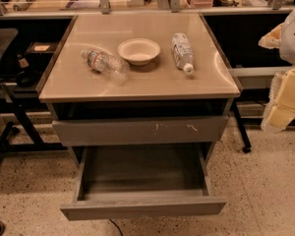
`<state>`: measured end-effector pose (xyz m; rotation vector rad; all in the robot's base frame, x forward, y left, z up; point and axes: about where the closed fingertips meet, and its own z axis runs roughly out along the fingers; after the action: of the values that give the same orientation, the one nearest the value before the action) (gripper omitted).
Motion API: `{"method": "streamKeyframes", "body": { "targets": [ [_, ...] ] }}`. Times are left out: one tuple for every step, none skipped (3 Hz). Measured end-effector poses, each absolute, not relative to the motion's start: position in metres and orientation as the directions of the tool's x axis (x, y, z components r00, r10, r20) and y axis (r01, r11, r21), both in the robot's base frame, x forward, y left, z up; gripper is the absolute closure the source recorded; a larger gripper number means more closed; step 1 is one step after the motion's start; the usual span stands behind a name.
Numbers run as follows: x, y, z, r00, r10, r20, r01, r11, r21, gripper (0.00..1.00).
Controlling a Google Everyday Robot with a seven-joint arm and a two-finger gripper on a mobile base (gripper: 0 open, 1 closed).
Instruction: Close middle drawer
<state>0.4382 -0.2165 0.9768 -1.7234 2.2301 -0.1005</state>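
The middle drawer (pixel 142 208) is pulled far out toward me at the bottom of the grey cabinet. It has a plain flat front panel, and its shallow grey box (pixel 142 171) is empty. Above it is the drawer front with white scratch marks (pixel 140 130), sticking out only slightly. My gripper (pixel 284 100), white with yellowish parts, hangs at the right edge of the view. It is beside the cabinet's right side well above the height of the scratched drawer, clear of both drawers and touching nothing.
On the cabinet top (pixel 137 80) lie a clear plastic bottle (pixel 104 63), a white bowl (pixel 138 50) and a second bottle (pixel 183 52). Dark desks and table legs (pixel 243 132) flank the cabinet. Speckled floor (pixel 265 191) lies in front.
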Motion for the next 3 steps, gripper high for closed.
{"method": "streamKeyframes", "body": {
  "targets": [
    [0.4382, -0.2165, 0.9768, -0.221, -0.953, -0.207, -0.93, 0.27, -0.248, 0.0],
    [0.4382, -0.2165, 0.9768, -0.221, -0.953, -0.207, -0.93, 0.27, -0.248, 0.1],
    [0.4382, -0.2165, 0.9768, -0.221, -0.953, -0.207, -0.93, 0.27, -0.248, 0.34]
  ]
}}
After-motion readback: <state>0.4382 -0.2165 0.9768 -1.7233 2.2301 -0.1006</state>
